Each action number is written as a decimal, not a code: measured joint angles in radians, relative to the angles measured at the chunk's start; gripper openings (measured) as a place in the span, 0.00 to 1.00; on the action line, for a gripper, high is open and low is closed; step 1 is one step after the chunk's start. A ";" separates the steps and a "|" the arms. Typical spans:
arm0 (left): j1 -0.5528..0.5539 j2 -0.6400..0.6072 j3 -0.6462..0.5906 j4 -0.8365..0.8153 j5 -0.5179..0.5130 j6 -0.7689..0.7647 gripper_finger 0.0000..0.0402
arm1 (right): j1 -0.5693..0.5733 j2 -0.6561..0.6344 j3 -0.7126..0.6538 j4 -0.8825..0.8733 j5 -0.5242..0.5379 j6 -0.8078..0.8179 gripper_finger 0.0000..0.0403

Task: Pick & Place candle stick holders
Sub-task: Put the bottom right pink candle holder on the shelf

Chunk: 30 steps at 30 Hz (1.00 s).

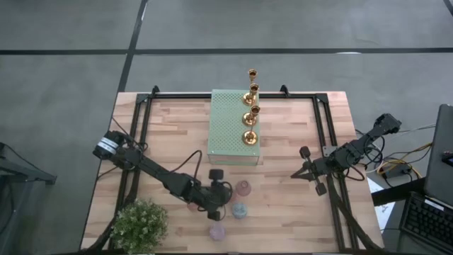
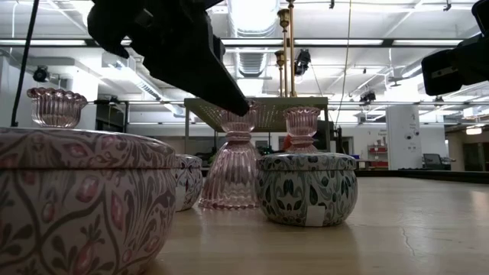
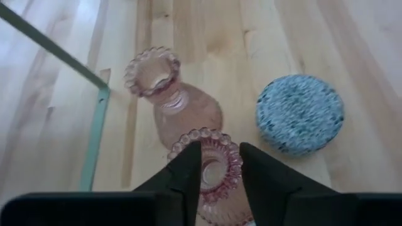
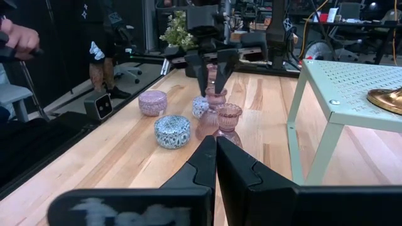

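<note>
Three gold candle stick holders (image 1: 251, 106) stand on a pale green perforated block (image 1: 230, 131) at the far middle. Three pink ribbed glass holders stand upright on the wood near the front. My left gripper (image 3: 220, 150) is slanted down over the middle one (image 3: 213, 188). Another pink holder (image 3: 164, 94) stands just beyond it. The middle holder is hidden under the gripper (image 1: 219, 190) in the high view. My right gripper (image 4: 215, 147) waits shut and empty at the table's right side (image 1: 311, 170). My left gripper has its two fingers on the beaded rim (image 3: 217, 139) of the middle pink holder's cup, one at either side. The fingers (image 4: 203, 88) slant down at it from the table's left. The holder stands upright with its flared base (image 2: 229, 195) on the table.
A blue patterned tin (image 3: 299, 113) sits close to the right of the gripped holder. A pink tin (image 1: 216, 231) and a third patterned tin (image 4: 200, 107) lie nearby. A leafy plant (image 1: 139, 223) fills the near left corner. A person (image 4: 12, 37) stands beyond the table.
</note>
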<state>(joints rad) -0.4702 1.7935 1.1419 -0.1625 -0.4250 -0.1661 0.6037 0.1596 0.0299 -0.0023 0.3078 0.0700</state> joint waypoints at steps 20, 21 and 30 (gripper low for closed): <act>0.013 -0.028 0.060 -0.102 -0.002 -0.012 0.04 | 0.000 0.000 0.000 0.000 0.000 0.000 0.02; 0.012 -0.035 0.065 -0.112 0.002 -0.012 0.04 | 0.000 0.000 0.000 0.000 0.000 0.000 0.02; 0.012 -0.081 0.103 -0.172 -0.003 -0.011 0.03 | 0.000 0.000 0.000 0.000 0.000 0.000 0.02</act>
<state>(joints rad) -0.4583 1.7122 1.2448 -0.3346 -0.4282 -0.1773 0.6037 0.1596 0.0299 -0.0023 0.3080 0.0700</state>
